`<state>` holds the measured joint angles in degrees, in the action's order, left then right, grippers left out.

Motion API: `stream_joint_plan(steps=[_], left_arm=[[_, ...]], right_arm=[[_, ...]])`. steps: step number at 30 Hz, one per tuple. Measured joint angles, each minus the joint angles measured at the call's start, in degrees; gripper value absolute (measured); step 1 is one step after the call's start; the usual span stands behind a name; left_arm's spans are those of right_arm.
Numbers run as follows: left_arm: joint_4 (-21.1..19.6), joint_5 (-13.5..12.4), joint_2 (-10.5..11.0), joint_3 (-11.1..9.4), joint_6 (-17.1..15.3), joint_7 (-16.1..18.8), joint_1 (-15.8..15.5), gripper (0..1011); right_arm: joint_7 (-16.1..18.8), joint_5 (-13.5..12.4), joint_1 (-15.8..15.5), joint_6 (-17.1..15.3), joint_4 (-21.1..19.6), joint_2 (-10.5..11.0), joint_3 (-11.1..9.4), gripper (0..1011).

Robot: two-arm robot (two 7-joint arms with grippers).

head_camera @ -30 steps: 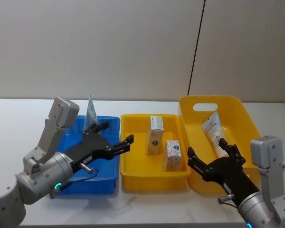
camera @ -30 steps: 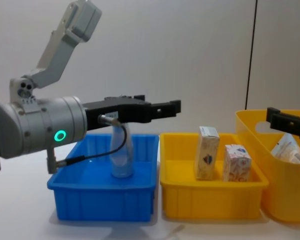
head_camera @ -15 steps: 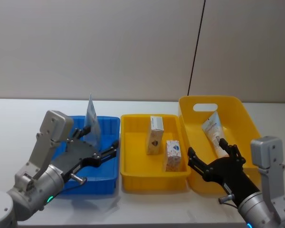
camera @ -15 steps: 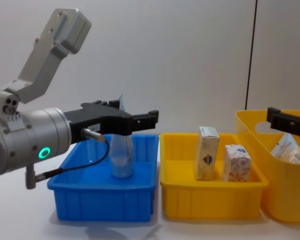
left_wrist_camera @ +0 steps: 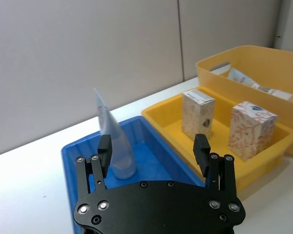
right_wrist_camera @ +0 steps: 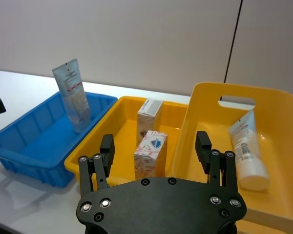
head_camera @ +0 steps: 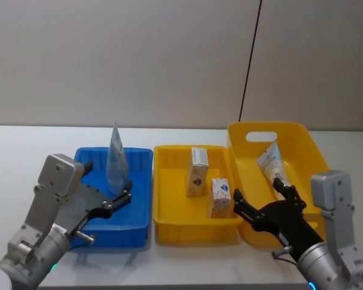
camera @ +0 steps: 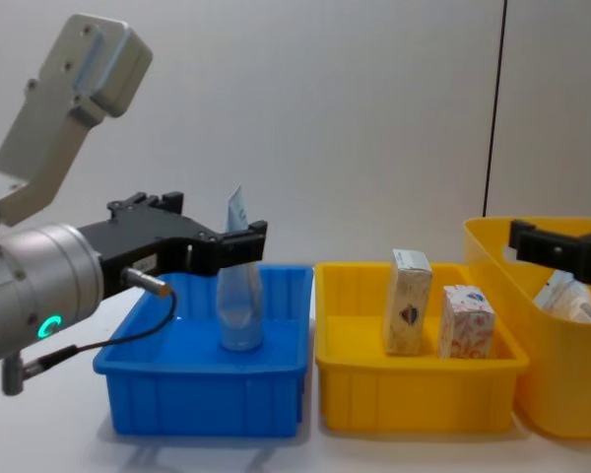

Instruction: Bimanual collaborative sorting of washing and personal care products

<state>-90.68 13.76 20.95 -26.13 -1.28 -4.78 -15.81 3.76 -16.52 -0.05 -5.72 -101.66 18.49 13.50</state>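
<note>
1. Left wrist view: the left gripper (left_wrist_camera: pixel 153 146) is spread wide and empty. It sits at the near side of the blue tray (left_wrist_camera: pixel 75 151), apart from the tube (left_wrist_camera: pixel 115 144) standing inside with its crimped end up.
2. The right gripper (right_wrist_camera: pixel 155 141) is also spread and empty. It hangs low, in front of where the yellow tray (right_wrist_camera: pixel 124 122) meets the handled basket (right_wrist_camera: pixel 278 105).
3. One tube looks sorted. The second tube (right_wrist_camera: pixel 246 146), leaning inside the basket, is probably the next pick and suits the right arm.
4. That calls for rising over the basket's tall wall, then closing across the tube's body.
5. The tall carton (right_wrist_camera: pixel 149 114) and the short carton (right_wrist_camera: pixel 150 156) stand in the yellow tray. The short one, near the basket wall, could be knocked by a careless swing.
</note>
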Motion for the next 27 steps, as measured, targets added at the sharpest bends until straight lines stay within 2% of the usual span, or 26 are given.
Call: stream_joint_plan(steps=[6,10,20,27], left_arm=[[-1.91,-1.72,0.71,0.09,0.41,3.14,1.70,1001],[-2.41,-2.17,0.89,0.12,0.52,3.97,2.13,1001],[-2.50,-2.29,0.95,0.12,0.54,4.16,2.22,1001],[-2.50,-2.29,0.95,0.10,0.54,4.16,2.23,1001]], right_arm=[[-0.42,0.30,1.49,-3.60,0.17,-0.93,1.26,1002],[-0.94,1.16,2.78,-6.14,0.91,-1.67,2.33,1002],[-3.20,3.71,4.63,-10.27,3.11,-3.19,4.18,1002],[-4.48,5.29,5.21,-11.56,4.75,-3.95,4.97,1002]])
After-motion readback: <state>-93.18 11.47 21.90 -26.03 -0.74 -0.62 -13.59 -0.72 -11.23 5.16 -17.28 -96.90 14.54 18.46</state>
